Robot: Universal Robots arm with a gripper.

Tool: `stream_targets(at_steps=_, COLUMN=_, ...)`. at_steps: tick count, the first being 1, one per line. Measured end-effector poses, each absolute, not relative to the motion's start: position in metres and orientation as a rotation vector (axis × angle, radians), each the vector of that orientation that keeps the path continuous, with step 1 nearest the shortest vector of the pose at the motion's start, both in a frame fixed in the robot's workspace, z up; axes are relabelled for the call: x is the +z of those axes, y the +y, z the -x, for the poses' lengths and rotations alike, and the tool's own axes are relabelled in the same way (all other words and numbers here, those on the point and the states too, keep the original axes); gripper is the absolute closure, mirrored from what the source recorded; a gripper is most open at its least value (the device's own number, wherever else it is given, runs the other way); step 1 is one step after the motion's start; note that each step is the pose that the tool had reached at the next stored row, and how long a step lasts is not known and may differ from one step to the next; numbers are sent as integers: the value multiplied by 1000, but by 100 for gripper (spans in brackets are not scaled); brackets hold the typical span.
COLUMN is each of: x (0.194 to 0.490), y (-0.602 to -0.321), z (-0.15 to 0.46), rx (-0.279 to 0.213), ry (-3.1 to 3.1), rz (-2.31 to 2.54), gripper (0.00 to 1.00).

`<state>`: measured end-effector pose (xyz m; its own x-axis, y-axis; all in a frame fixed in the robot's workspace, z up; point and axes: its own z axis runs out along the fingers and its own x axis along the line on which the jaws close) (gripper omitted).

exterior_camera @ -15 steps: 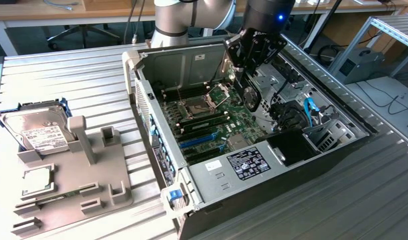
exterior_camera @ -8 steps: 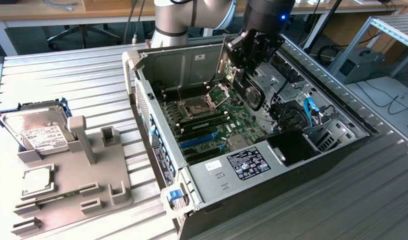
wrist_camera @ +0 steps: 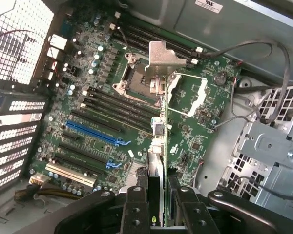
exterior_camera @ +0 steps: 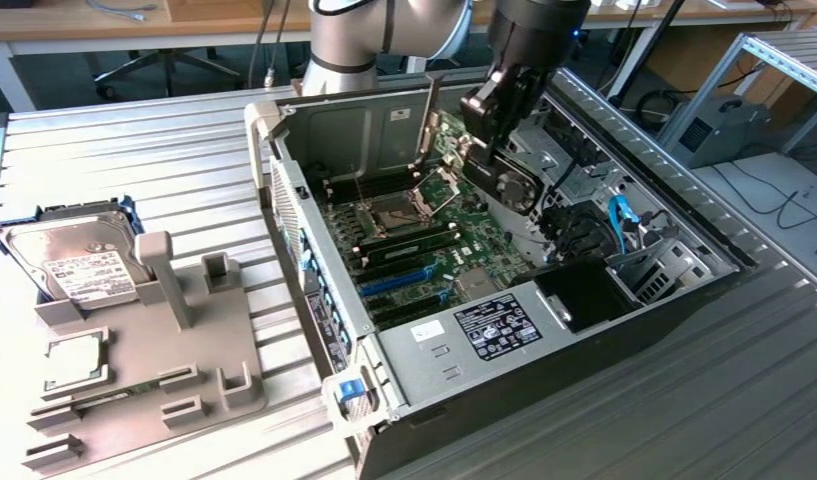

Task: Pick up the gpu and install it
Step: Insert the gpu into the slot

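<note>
Over the open computer case [exterior_camera: 422, 370], near one o'clock in the exterior view, gripper [exterior_camera: 495, 145] clamped on the gpu [wrist_camera: 156, 175]. Thin card pinched on its edge between both fingers [wrist_camera: 136, 209], hanging above the green board [wrist_camera: 195, 122]. Seems clear of the board, not in any slot yet. Long blue slot [wrist_camera: 95, 132] toward seven o'clock from the gripper in the exterior view, well apart from the card. Likely the carrying part of the job. Best to hold the card straight up and down. Go slow near the wires [wrist_camera: 234, 47] and the raised silver flap [wrist_camera: 163, 58]. Line up the bottom edge with the slot before pressing. Press down evenly, never at a slant.
</note>
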<state>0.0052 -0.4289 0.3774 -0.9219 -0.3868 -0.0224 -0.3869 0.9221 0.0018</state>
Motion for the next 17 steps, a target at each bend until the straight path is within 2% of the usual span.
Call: stream_targets(at_steps=17, x=377, y=-429, z=-5, rx=11, ry=3024, rz=769, gripper=74)
